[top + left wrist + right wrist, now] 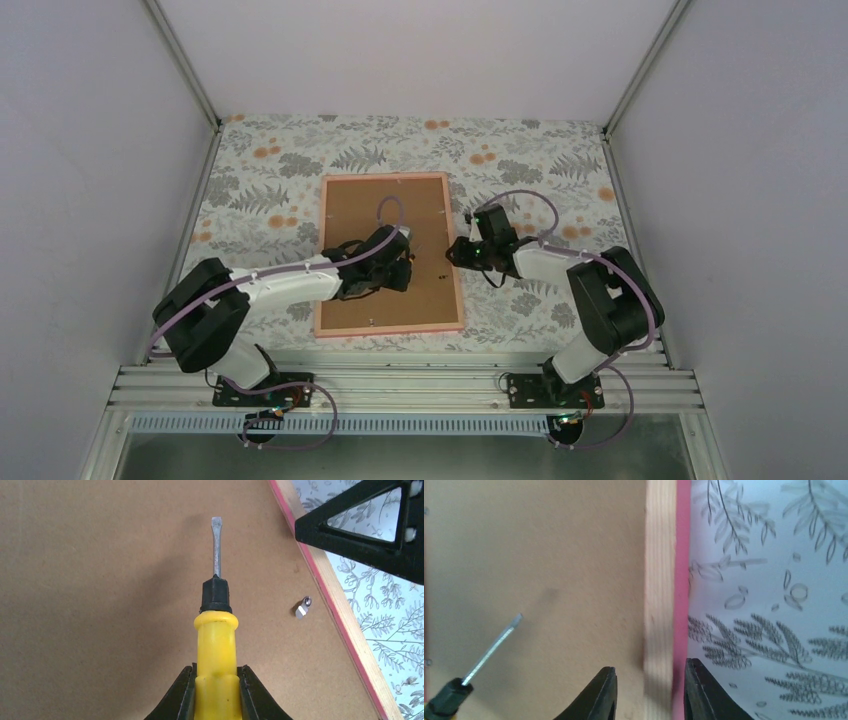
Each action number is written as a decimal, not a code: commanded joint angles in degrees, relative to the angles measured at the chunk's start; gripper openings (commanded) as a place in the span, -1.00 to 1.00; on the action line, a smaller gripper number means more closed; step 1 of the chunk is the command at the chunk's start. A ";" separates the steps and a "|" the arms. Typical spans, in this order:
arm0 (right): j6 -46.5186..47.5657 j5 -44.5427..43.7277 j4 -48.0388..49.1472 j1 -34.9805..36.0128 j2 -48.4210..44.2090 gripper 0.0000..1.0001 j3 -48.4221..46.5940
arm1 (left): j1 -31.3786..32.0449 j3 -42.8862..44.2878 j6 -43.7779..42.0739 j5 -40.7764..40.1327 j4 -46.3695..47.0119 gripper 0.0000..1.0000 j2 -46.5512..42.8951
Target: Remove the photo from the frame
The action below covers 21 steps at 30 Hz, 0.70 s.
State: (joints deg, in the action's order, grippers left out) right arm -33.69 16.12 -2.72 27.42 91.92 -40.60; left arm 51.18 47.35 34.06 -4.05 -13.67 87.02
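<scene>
The left tool [216,692] is clamped on a yellow-handled flathead screwdriver [216,630], whose blade hangs over the brown backing board [100,605]. I'd work the tip under the small metal clip [301,607] just right of it and lever gently. The right tool [650,690], jaws apart, straddles the pink frame [682,580] at its edge. The frame lies face down on the worktop [270,170], with the photo hidden beneath the board.

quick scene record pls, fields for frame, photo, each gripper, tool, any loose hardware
frame: pink, face down on the floral tablecloth, brown backing board up
photo: not visible
left gripper: shut on the tool
tool: yellow-handled flat screwdriver, blade over the backing board
right gripper: open, fingers either side of the frame's rail on the right arm's side
hardware: one small metal clip on the backing board near that rail
</scene>
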 commanded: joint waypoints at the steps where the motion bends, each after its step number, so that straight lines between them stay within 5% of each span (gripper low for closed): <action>1: 2.42 0.37 0.03 -1.79 0.19 -0.44 -4.37 | -2.11 2.84 -3.70 3.07 3.12 -0.95 -0.26; 21: 5.25 3.92 2.43 -5.97 13.98 -0.44 -15.49 | -9.40 13.63 -11.30 10.79 5.75 -0.95 12.49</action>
State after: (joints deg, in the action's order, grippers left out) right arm -29.87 18.48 -2.11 21.98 104.44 -54.28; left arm 42.48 57.82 24.97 4.64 -9.08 97.45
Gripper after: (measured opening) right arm 0.284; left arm 0.165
